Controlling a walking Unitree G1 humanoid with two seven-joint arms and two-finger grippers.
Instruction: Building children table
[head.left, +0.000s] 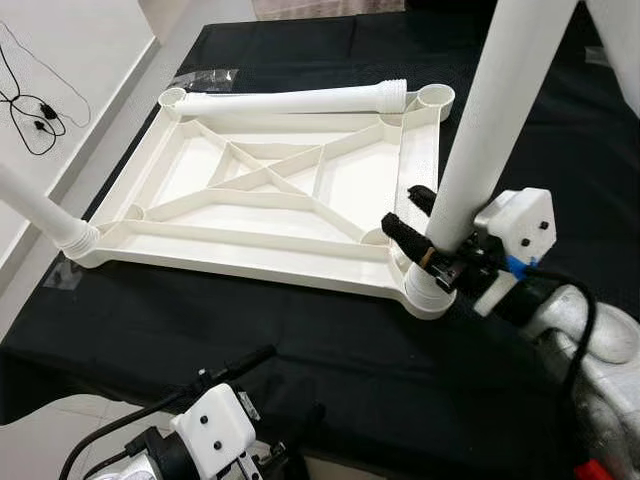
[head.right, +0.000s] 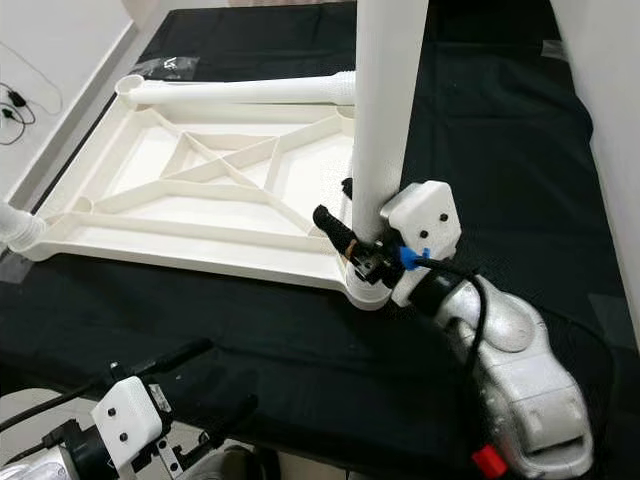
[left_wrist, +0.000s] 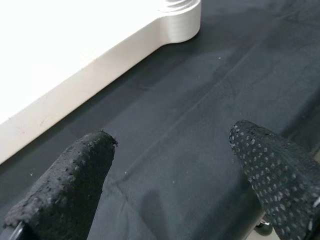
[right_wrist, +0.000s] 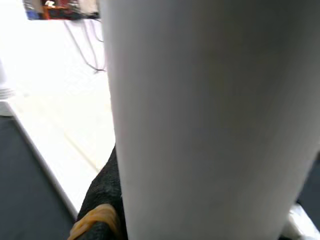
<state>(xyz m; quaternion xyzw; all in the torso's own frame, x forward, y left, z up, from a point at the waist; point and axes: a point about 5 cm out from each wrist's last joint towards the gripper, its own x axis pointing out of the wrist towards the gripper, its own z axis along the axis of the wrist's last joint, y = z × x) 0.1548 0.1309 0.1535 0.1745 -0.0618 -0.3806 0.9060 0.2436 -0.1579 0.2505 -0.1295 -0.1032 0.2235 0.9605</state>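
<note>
The white plastic tabletop lies upside down on a black cloth. One white leg stands upright in its near right corner socket, and my right gripper is shut on that leg just above the socket. In the right wrist view the leg is pressed against a black finger. A second leg lies loose along the far edge. A third leg sticks out from the near left corner. My left gripper hovers open over the cloth near the tabletop's front corner.
Black cables trail on the pale wall to the left. A strip of clear tape is stuck on the cloth by the far left corner. The cloth's front edge runs just ahead of my left arm.
</note>
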